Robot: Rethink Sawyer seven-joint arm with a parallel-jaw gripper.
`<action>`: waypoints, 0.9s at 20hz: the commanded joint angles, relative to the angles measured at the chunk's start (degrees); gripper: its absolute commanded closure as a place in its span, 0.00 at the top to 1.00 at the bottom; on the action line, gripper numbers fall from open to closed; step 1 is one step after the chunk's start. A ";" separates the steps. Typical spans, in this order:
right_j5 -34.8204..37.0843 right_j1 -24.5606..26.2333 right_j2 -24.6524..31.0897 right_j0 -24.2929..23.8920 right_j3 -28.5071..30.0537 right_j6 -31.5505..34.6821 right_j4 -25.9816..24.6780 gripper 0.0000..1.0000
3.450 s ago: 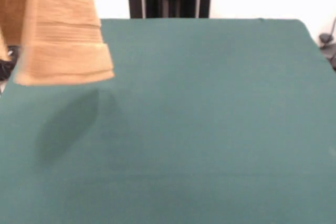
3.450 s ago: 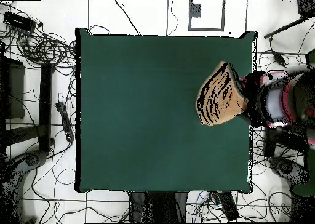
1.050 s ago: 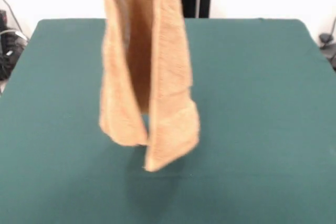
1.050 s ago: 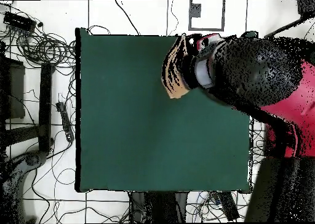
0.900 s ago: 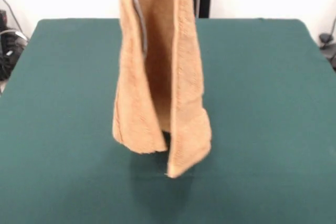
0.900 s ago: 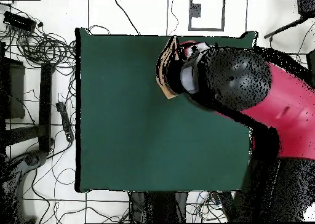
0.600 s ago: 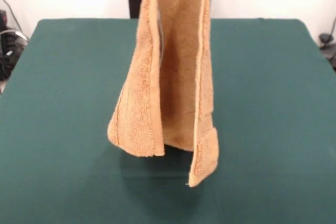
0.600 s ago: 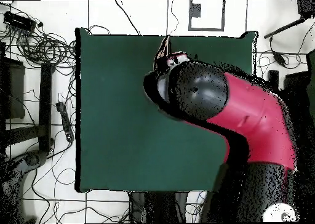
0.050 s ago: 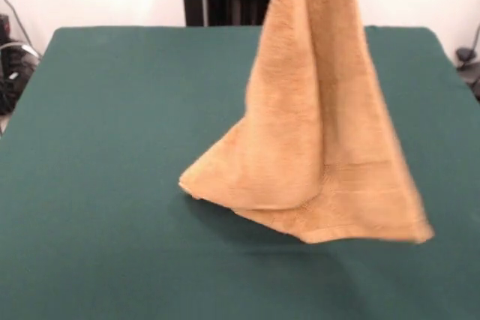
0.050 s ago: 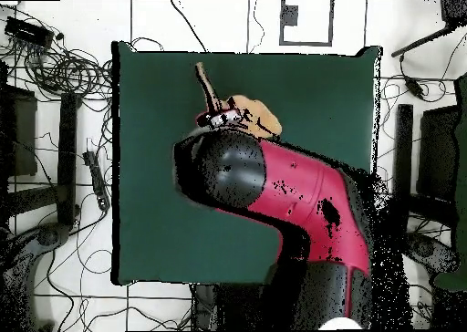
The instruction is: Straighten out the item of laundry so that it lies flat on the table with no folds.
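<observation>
While the towel (image 9: 315, 148) is being held up from above, its lower end is hanging close to the table (image 9: 97, 148), near the middle and a little toward the front edge. Whether the bottom corners are touching the green cloth cannot be told from the front view.

The towel is still doubled over, with one layer lying on top of the other. If it is being let down straight like this, the layers are likely to be piled into a heap, and the folds are going to be kept. If it is being dragged too fast, the free end could be flipped under itself.

In the front view, the full hang of the towel and its flared bottom edge are being shown, but the gripper is being cut off by the top of the picture. In the overhead view, the red and black arm (image 10: 301, 210) is being shown reaching over the table, and most of the towel is being hidden under it. The gripper is pinching the towel.
</observation>
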 commanded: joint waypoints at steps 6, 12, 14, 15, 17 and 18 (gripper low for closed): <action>6.38 2.51 -5.74 8.38 9.53 25.73 7.24 0.00; 12.42 2.10 -7.18 8.10 5.13 25.06 7.53 0.00; 19.22 1.60 -6.92 3.98 -0.62 19.76 5.56 0.00; 24.05 1.67 -6.23 0.82 -5.17 16.20 4.42 0.00; 31.37 2.73 -4.10 -4.26 -13.42 11.11 3.16 0.00; 34.59 3.38 -3.09 -6.40 -17.17 9.30 2.71 0.00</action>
